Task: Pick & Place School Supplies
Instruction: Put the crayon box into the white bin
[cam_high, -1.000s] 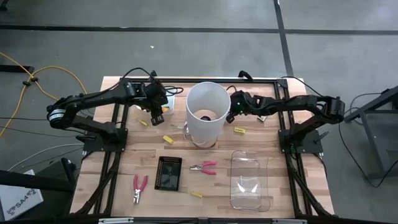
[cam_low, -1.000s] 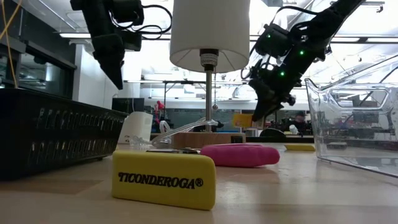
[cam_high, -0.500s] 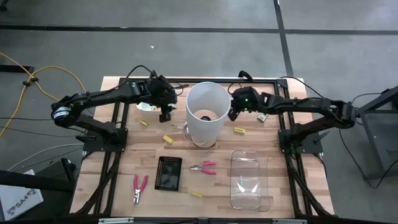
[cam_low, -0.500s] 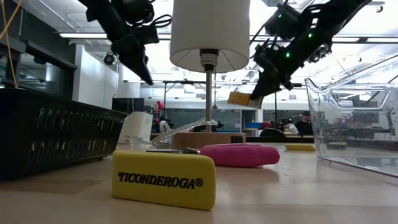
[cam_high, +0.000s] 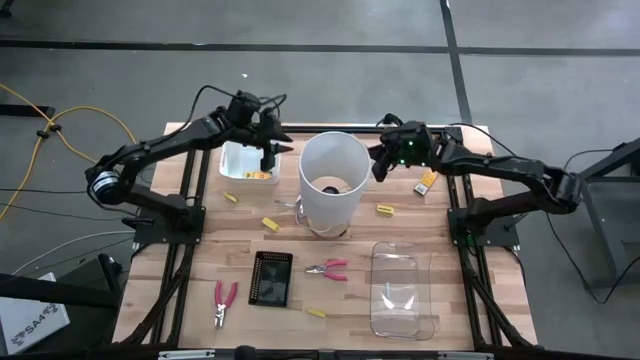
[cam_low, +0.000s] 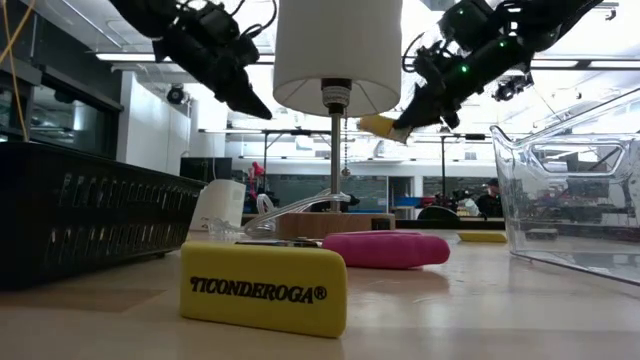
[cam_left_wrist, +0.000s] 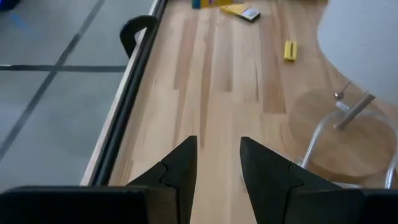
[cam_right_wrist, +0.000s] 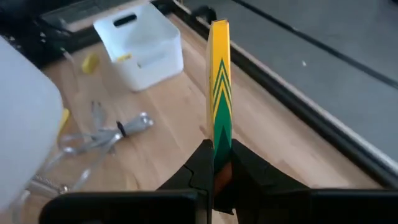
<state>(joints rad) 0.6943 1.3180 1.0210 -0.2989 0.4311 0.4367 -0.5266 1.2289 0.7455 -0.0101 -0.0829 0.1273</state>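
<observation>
The right end effector (cam_right_wrist: 214, 163) is clamped on the narrow edge of a thin yellow pencil box with green chevrons, holding it nearly level in the air beside the white lampshade (cam_high: 331, 180), well above the surface (cam_high: 450, 320). The left end effector (cam_left_wrist: 217, 163) hangs over the far left of the surface near the white bin (cam_high: 246, 160), its fingers apart and holding nothing. Erasers lie scattered: one near the lamp base (cam_high: 270, 223), one on the right (cam_high: 385, 209), one toward the front (cam_high: 316, 312). Two pink-handled pliers (cam_high: 328, 268) (cam_high: 224, 300) rest near the black tray (cam_high: 271, 278), and a clear container (cam_high: 401, 290) stands at front right. The pencil box looks light, smooth and fairly stiff, so a modest squeeze across its thin sides near the middle should hold it; pinched at one end as now, it may pivot. The pliers look heavier, stiff and smooth, and are probably best taken across both handles together, close to the pivot
</observation>
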